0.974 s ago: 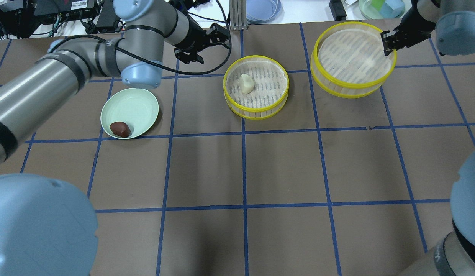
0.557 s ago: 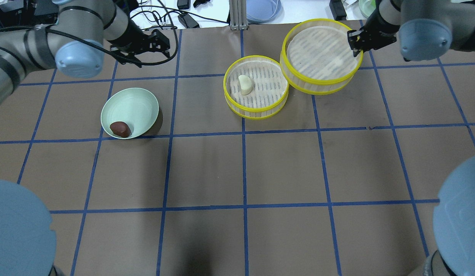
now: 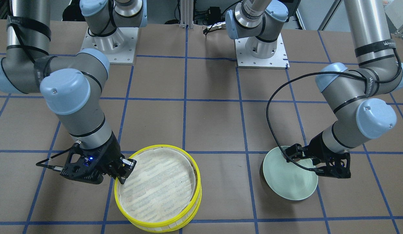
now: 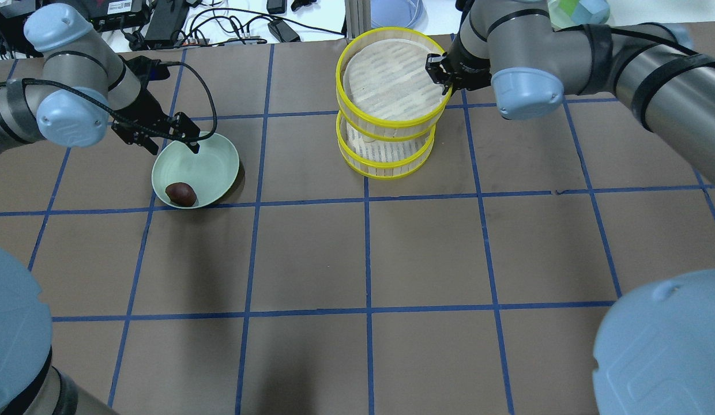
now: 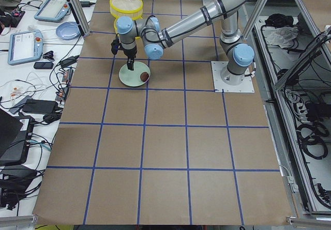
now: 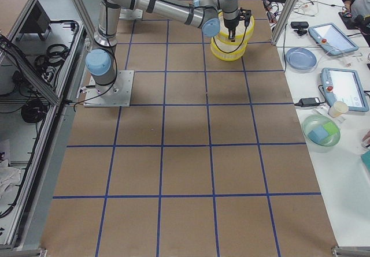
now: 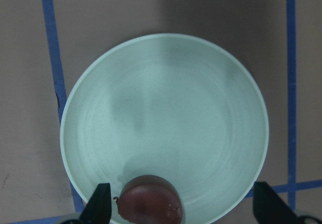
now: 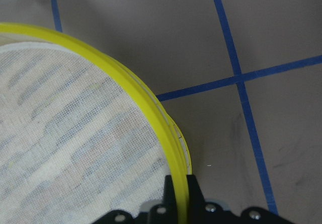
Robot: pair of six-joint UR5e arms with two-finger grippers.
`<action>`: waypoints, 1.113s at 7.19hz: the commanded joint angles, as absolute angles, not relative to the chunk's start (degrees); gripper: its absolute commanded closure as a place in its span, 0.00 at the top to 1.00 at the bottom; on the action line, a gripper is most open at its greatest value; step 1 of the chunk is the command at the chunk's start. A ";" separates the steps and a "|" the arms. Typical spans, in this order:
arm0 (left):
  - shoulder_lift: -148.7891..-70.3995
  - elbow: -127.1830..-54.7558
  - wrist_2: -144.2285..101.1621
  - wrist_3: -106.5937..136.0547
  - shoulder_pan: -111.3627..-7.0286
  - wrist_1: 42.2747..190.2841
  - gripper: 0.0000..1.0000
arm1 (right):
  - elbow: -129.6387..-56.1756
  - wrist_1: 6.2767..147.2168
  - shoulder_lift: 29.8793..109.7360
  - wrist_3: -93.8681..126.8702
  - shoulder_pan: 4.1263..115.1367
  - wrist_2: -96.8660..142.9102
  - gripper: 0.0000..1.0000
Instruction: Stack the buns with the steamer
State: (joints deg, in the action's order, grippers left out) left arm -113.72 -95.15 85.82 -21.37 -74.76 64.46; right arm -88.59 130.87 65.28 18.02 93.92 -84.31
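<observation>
Right end effector (image 4: 441, 74) pinches upper steamer (image 4: 380, 75); arm band (image 3: 380, 44) lettering illegible.

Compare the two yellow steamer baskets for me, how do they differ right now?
The upper steamer basket is pinched at its rim by the right tool; the lower steamer basket stands on the table, ungripped. The upper basket's cloth liner shows fully and is bare; the lower basket's inside is mostly hidden under the upper one. Both are round, yellow-rimmed and look alike in size.
</observation>
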 commanded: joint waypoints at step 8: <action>-119.97 -96.68 90.51 -40.60 -74.44 61.70 0.18 | -88.33 129.37 61.52 15.03 94.92 -86.04 0.00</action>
